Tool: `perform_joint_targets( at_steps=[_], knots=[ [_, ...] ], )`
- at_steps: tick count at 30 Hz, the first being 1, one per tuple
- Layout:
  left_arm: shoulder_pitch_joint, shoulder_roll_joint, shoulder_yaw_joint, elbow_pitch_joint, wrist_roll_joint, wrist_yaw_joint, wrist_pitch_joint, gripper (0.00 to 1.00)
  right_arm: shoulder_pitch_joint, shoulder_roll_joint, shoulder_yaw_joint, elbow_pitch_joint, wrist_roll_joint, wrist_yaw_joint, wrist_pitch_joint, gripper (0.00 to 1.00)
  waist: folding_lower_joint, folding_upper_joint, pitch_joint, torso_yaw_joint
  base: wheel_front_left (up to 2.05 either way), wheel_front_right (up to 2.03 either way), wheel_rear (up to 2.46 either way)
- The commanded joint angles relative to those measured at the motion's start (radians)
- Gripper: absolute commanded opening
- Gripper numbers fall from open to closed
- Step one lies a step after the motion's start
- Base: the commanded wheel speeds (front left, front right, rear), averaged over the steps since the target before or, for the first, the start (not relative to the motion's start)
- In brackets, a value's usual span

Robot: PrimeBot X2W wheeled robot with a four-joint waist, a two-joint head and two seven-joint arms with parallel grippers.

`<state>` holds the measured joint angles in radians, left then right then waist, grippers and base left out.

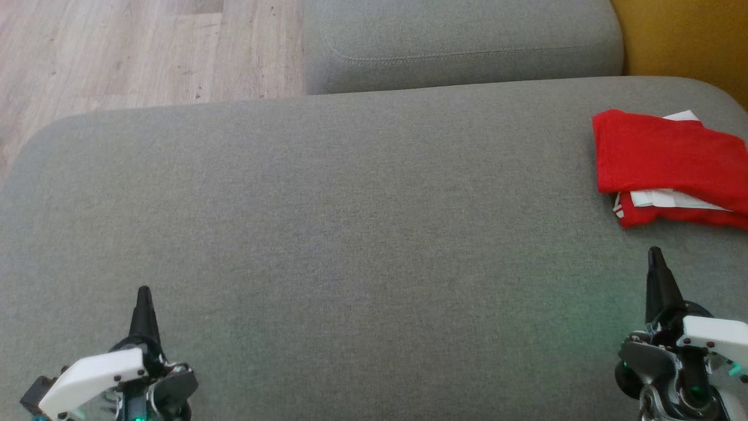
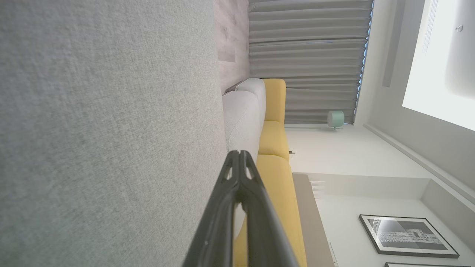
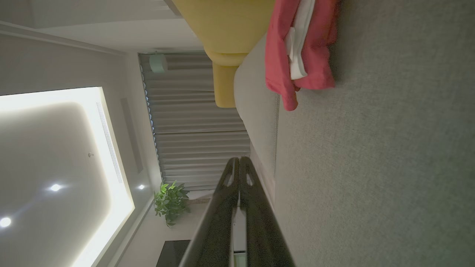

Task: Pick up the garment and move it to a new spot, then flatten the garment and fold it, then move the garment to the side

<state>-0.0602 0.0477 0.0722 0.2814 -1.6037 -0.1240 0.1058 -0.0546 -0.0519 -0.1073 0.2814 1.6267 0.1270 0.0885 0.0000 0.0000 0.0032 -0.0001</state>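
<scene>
Head view shows a big grey cushion (image 1: 350, 234) with a red garment (image 1: 666, 158) lying on it, far over on the right side near the edge. The garment is folded into a small flat pile. Bits of white cloth peek out at its top and along its near side.

The left gripper (image 1: 144, 290) is at the bottom left, above the bare cushion and well apart from the garment. Its two dark fingers are pressed together into one point and hold nothing. The right gripper (image 1: 655, 251) is at the bottom right, near the garment but not touching it. Its fingers are pressed together too and hold nothing.

Behind the big cushion sits another grey cushion (image 1: 461, 47). A wooden floor (image 1: 117, 52) is on its left and a yellow seat (image 1: 684, 35) is on its right.

Right wrist view shows the tight fingers with the garment beyond them on the cushion. It also shows a grey curtain (image 3: 200, 122) and a green plant (image 3: 170, 200). Left wrist view shows a framed picture (image 2: 404, 235) on a white wall.
</scene>
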Motion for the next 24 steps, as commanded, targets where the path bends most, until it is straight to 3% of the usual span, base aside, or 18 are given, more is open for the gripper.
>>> perform_joint_targets(
  at_steps=[1, 24],
  knots=[
    [-0.048, 0.004, 0.04, -0.036, -0.006, -0.007, 0.006, 0.0, -0.051, -0.016, 0.018, -0.038, 0.002, 0.004, 0.005, 0.0, 0.0, 0.0, 0.0, 0.0, 0.0, 0.0, 0.0],
    [-0.048, 0.004, 0.041, -0.036, -0.005, -0.007, 0.007, 0.0, -0.052, -0.011, 0.011, -0.038, -0.004, 0.004, 0.011, 0.0, 0.0, 0.0, 0.0, 0.0, 0.0, 0.0, 0.0]
  ],
)
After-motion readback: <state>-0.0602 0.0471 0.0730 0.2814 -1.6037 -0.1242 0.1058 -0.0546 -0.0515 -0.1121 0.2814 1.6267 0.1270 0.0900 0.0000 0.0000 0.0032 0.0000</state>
